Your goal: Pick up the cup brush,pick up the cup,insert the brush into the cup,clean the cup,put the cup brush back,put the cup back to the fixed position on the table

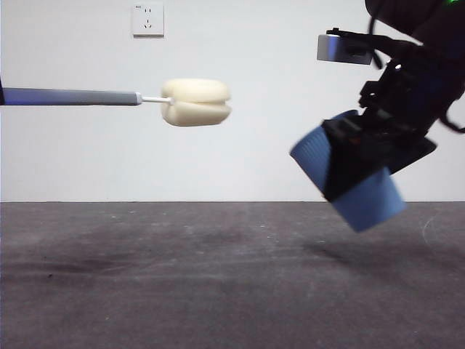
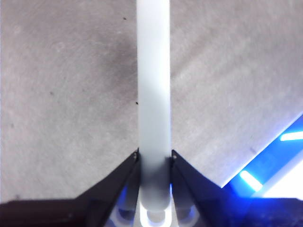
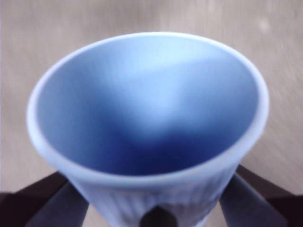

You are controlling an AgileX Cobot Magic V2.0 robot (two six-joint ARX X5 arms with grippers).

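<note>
- Left gripper (image 2: 154, 163): clamped on the cup brush (image 2: 153, 94), jaws tight against both sides of the grey handle. Held level, well above the table (image 1: 218, 276), entering from the left edge of the front view.
- Sponge head (image 1: 196, 102) pointing right, toward the cup, with a clear gap between them. Nothing touching yet.
- Right gripper (image 1: 367, 156): closed around the cup (image 3: 147, 118), one jaw on each side of the ribbed wall. Cup in the air at right, tilted; which end is the mouth is hard to tell from the front. Rim facing the right wrist camera, inside looks empty.
- Step in hand, by judgement: insertion not begun, both things lifted.
- To do it well: get the mouth facing the sponge and the cup axis in line with the handle before closing the gap. Slow, straight feed. Expect the lobed sponge to catch on the rim if off-centre, so correct early. Cup grip must hold against the push.
- Count: one cup brush, one cup, two grippers, both loaded. One wall socket (image 1: 148, 19) on the far wall.
</note>
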